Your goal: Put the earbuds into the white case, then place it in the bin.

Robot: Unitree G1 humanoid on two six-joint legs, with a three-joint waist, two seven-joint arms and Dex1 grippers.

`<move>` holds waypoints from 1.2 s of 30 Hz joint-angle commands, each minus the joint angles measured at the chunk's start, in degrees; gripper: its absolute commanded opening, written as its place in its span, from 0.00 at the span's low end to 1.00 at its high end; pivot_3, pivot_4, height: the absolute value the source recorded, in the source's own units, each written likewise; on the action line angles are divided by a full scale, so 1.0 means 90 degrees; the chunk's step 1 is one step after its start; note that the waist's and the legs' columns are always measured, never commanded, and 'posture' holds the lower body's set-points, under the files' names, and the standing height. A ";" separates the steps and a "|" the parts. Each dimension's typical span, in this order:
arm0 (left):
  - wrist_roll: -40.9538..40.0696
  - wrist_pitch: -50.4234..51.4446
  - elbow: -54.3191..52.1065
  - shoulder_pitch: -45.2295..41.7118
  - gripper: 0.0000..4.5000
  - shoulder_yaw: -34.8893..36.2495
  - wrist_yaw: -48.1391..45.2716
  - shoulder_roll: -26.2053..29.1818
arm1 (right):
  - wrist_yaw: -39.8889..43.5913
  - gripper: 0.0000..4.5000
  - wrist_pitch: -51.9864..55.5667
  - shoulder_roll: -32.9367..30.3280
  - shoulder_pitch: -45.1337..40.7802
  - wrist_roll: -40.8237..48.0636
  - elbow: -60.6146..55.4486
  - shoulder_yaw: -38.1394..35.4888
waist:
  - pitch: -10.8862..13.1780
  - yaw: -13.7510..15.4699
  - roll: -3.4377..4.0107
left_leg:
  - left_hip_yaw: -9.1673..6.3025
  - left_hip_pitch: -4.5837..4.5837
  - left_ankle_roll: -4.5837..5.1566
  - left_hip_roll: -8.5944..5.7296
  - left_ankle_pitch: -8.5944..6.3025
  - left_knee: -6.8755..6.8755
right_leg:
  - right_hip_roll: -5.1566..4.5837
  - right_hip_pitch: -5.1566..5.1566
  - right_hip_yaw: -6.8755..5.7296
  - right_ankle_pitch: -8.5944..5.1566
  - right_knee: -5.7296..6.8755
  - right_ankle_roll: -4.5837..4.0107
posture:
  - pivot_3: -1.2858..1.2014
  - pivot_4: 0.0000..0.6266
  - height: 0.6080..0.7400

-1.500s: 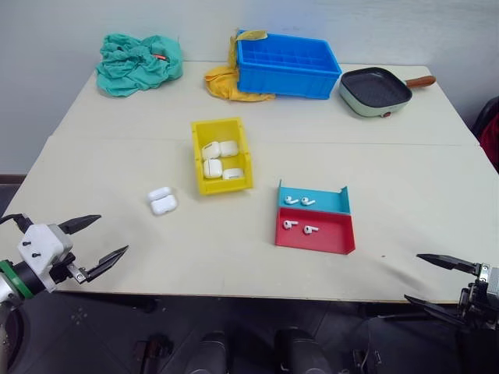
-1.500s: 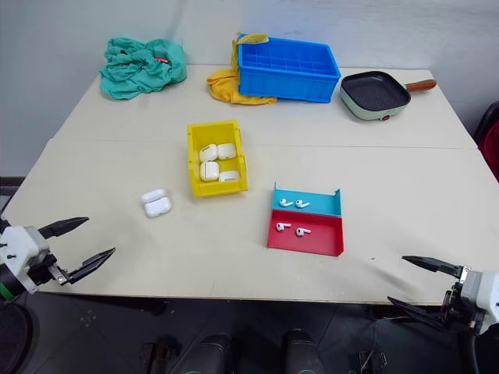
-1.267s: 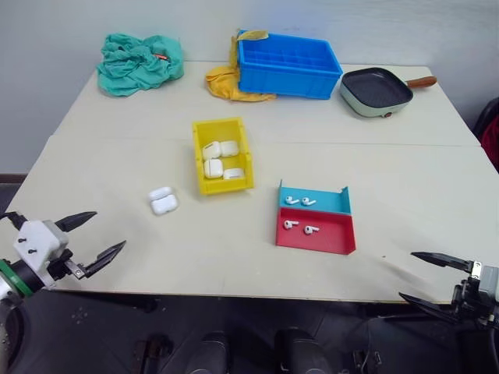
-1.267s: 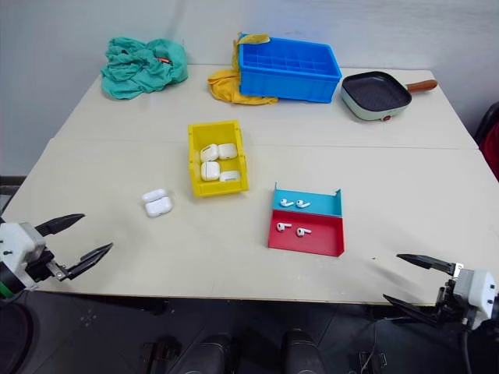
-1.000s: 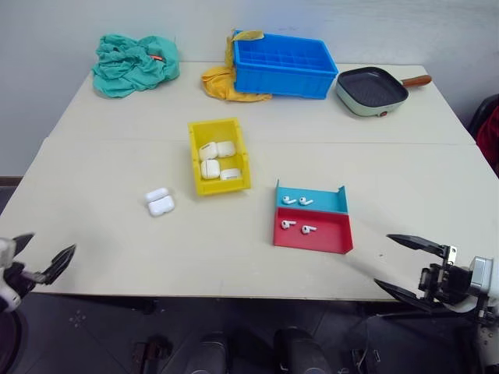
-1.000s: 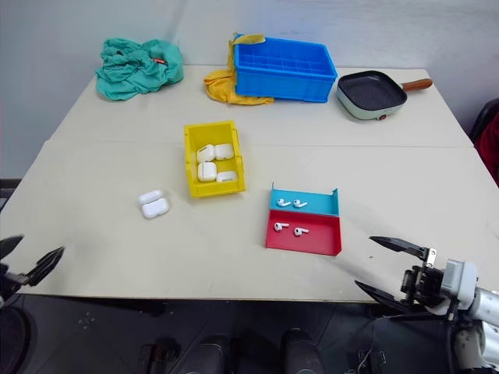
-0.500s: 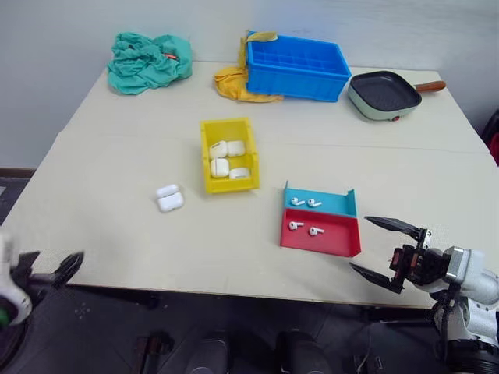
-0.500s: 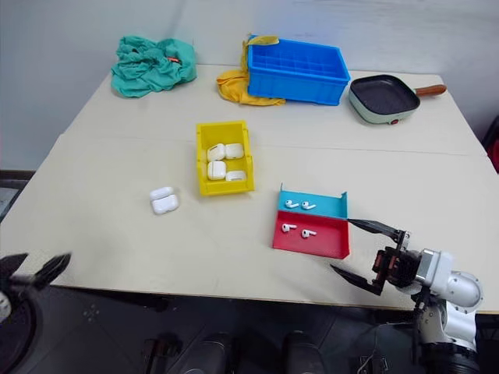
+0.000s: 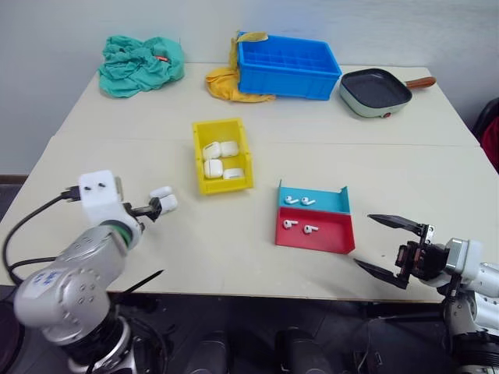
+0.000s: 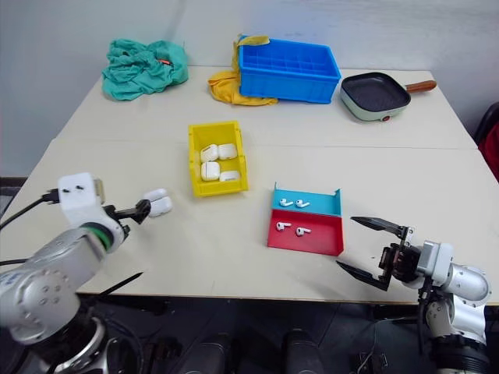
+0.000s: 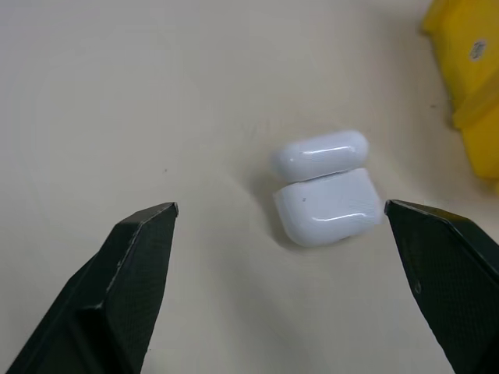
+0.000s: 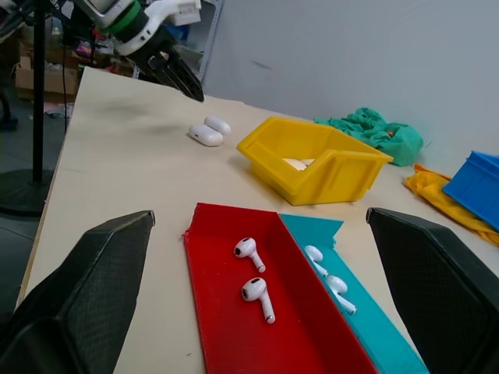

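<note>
The white case (image 9: 162, 201) lies on the table left of the yellow bin (image 9: 199, 160), its lid swung open. My left gripper (image 9: 160, 238) is open just in front of the case (image 11: 323, 191), which shows between its fingertips without touching them. Two earbuds (image 9: 299, 201) lie in the teal tray and two earbuds (image 12: 253, 269) lie in the red tray (image 9: 335, 238). My right gripper (image 9: 363, 240) stands open and empty just right of the red tray, pointing at it.
The bin holds several white cases (image 9: 218, 158). At the back stand a blue divided crate (image 9: 288, 66), a yellow cloth (image 9: 226, 84), a green cloth (image 9: 140, 62) and a pan (image 9: 376, 89). The teal tray (image 9: 335, 201) adjoins the red one.
My left arm has swung from the table's front-left corner in toward the case. My right gripper came in toward the red tray earlier and now holds still. Both stay open.
</note>
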 commanded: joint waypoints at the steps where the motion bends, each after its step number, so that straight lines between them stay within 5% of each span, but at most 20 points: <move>1: 0.0509 -0.0027 0.0308 -0.0338 1.00 -0.0436 0.0220 -0.0386 | 0.0126 1.00 0.0075 -0.0150 0.0146 0.0154 -0.0345 -0.0192 | 0.0002 0.0023 -0.0003 | 0.0000 -0.0002 0.0000 0.0000 0.0000 0.0001 | 0.0000 0.0000 0.0000 0.0000 -0.0001 0.0000 | 0.52 0.24 1.00; 19: 0.1884 -0.1463 0.2006 -0.0815 1.00 -0.1400 0.0021 -0.0892 | -0.1107 1.00 0.0791 -0.0191 0.1167 -0.0013 -0.2284 -0.0348 | 0.0005 0.0149 -0.0008 | -0.0002 -0.0006 -0.0005 -0.0001 0.0003 -0.0001 | -0.0001 -0.0005 -0.0004 0.0000 -0.0009 0.0001 | 0.52 0.24 1.00; 36: 0.2377 -0.1887 0.2651 -0.0913 1.00 -0.1395 -0.0078 -0.1092 | -0.1287 1.00 0.0790 -0.0155 0.1207 -0.0109 -0.2286 -0.0338 | 0.0006 0.0155 -0.0011 | -0.0002 -0.0005 -0.0005 -0.0001 0.0003 0.0000 | -0.0001 -0.0004 -0.0005 0.0000 -0.0008 0.0001 | 0.52 0.24 1.00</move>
